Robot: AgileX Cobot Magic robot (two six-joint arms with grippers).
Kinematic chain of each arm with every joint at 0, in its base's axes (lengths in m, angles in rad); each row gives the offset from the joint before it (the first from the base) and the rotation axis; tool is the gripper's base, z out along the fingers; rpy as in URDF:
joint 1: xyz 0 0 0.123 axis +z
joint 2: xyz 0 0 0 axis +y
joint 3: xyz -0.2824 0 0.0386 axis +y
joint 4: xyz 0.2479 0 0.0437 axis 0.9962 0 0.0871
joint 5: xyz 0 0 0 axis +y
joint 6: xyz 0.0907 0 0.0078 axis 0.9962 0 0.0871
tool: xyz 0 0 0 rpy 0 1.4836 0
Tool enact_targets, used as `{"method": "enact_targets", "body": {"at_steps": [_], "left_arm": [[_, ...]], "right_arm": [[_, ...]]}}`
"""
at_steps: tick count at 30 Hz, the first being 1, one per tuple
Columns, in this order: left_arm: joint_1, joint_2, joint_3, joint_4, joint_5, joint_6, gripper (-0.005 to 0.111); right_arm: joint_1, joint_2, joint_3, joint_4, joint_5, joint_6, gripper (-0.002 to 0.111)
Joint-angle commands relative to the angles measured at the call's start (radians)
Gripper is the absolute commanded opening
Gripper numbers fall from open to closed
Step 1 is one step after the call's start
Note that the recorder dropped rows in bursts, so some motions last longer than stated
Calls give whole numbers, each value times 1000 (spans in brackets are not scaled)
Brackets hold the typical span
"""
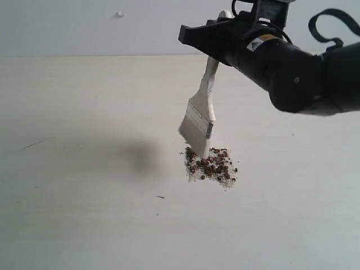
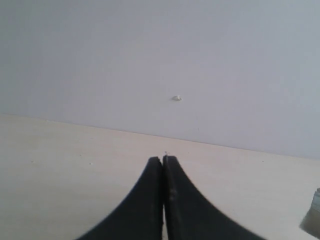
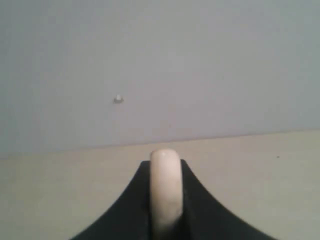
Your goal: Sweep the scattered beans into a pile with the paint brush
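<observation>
we find right end effector (image 1: 201, 37) clamped on wide flat pale-wood paint brush (image 1: 198, 120) | brush tip at edge of heaped reddish-brown beans (image 1: 214, 164) | left end effector (image 2: 163, 159) pressed closed, empty

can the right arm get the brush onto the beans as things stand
Probably yes: the right arm has its jaws shut on the brush handle, and the bristles are down at the edge of the beans, nothing between.

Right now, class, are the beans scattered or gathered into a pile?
Gathered: the beans form one tight heap at the bristle tips of the paint brush.
</observation>
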Motion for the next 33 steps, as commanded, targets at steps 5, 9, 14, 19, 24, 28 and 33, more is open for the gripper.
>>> {"method": "enact_targets", "body": {"at_steps": [5,9,14,19,24,28,33], "left_arm": [[0,-4,3,-3,0,1,0],[0,-4,3,-3,0,1,0],[0,-4,3,-3,0,1,0],[0,-4,3,-3,0,1,0],[0,-4,3,-3,0,1,0],[0,-4,3,-3,0,1,0],[0,-4,3,-3,0,1,0]], "right_arm": [[-76,3,-295,-176,453,-153,0],[-125,52,-406,-209,639,-153,0],[-136,122,-468,-197,680,-151,0],[-136,205,-542,-129,693,-151,0],[-136,272,-601,-127,719,-151,0],[-136,308,-626,-127,721,-151,0],[-136,335,-633,-127,710,-151,0]]}}
